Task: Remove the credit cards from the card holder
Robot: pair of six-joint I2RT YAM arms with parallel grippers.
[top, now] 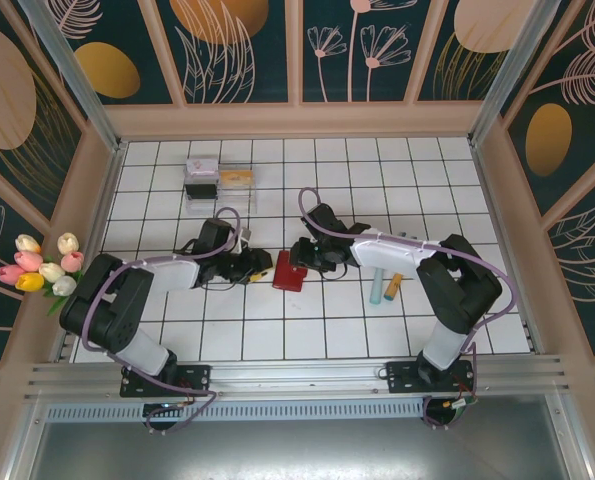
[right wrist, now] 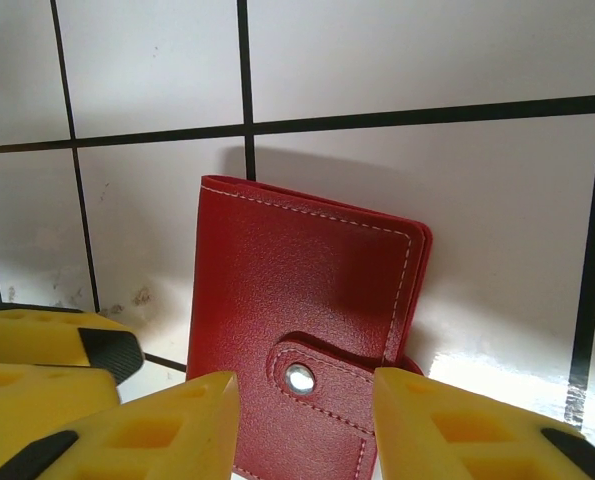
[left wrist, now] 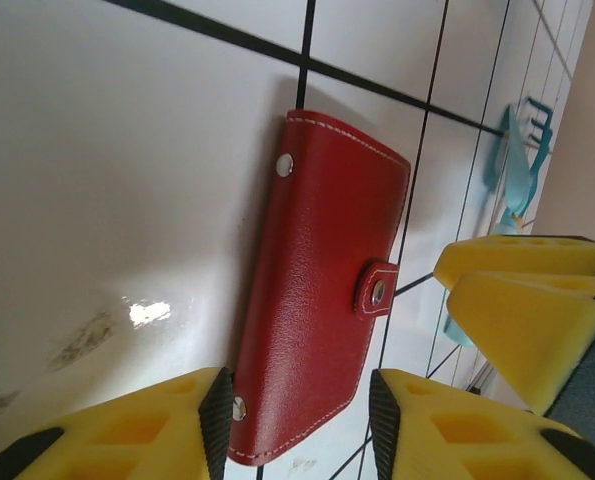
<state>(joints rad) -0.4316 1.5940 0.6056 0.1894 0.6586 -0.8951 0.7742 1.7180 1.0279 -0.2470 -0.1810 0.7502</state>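
The card holder point(top: 290, 270), a red wallet, lies closed on the white tiles, its snap strap point(left wrist: 377, 291) fastened. The credit cards are hidden. My left gripper point(left wrist: 297, 425) hovers just left of the card holder point(left wrist: 322, 290). Neither of its pads point(left wrist: 217, 420) touches the edge and they stand a little apart, so it is open. From the opposite side my right gripper point(right wrist: 305, 425) hovers open over the strap end of the card holder point(right wrist: 297, 290), the snap between its yellow fingers point(right wrist: 177, 430). In the top view the left gripper point(top: 262, 266) and right gripper point(top: 299, 257) meet at the holder.
A light blue object point(top: 377, 287) and a small orange one point(top: 393, 285) lie under the right arm. A clear plastic box point(top: 203, 178) with small items stands at the back left. Tulips point(top: 42, 265) sit inside the left wall. Wooden walls enclose the table.
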